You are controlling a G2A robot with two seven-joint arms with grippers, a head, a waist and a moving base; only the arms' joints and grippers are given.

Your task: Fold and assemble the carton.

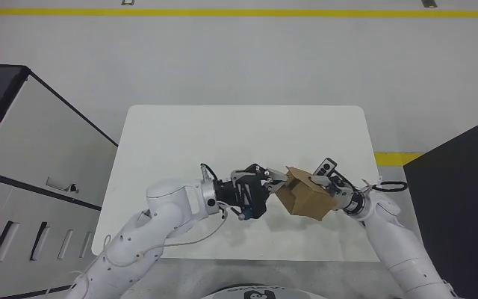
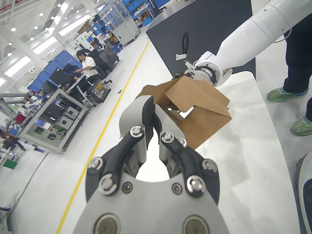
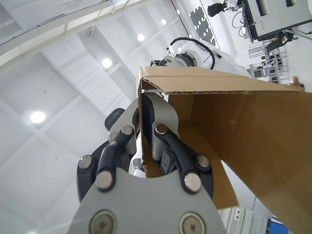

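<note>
White table (image 1: 224, 142), factory hall (yellow floor line (image 1: 239, 13)): L fingers (image 2: 131, 118) shut at carton's edge, R fingers (image 3: 163, 113) tight on carton (image 1: 306, 198).

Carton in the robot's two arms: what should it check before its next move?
1. Right end effector clamped on a carton wall: ok.
2. Left end effector pinching a flap: cannot tell; it is shut at the carton's edge.
3. Carton over the table, not past its rim: ok.
4. Carton closed up: not ok; its flaps stand open.
5. Left arm and right arm apart, carton between them: ok.
</note>
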